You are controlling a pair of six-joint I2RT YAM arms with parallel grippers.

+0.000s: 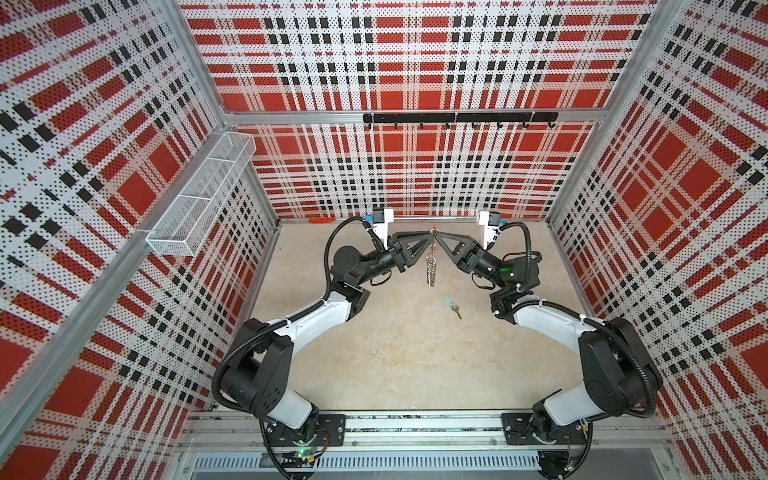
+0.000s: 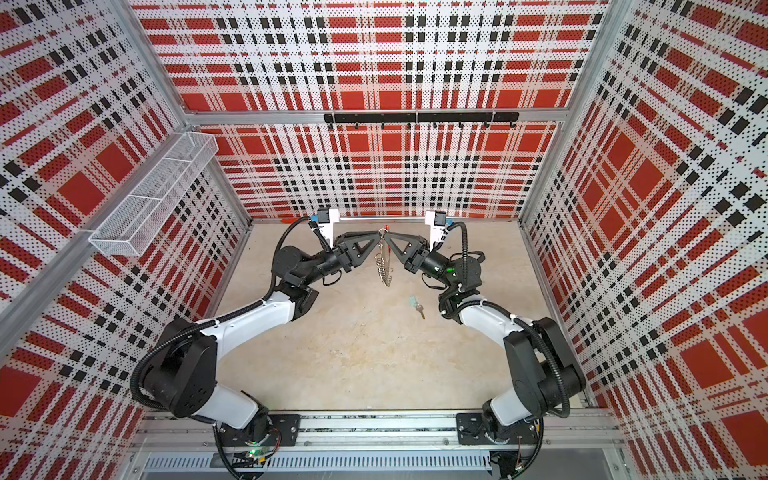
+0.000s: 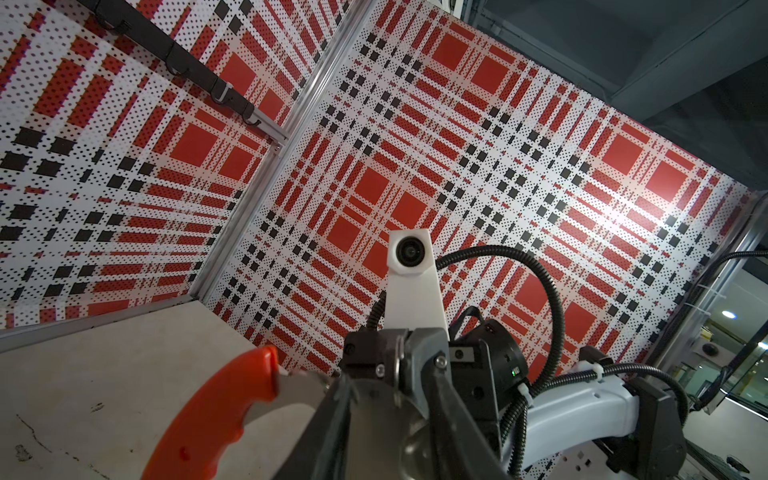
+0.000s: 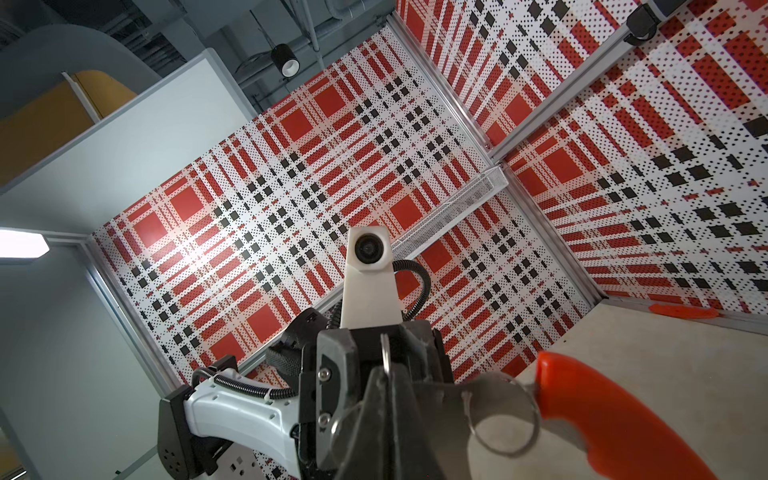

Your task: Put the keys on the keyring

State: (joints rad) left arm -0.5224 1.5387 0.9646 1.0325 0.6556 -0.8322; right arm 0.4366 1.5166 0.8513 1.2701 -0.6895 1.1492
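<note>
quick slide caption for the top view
The keyring hangs, gripped at its top by the right pincer; the keys lie on the table.
</note>
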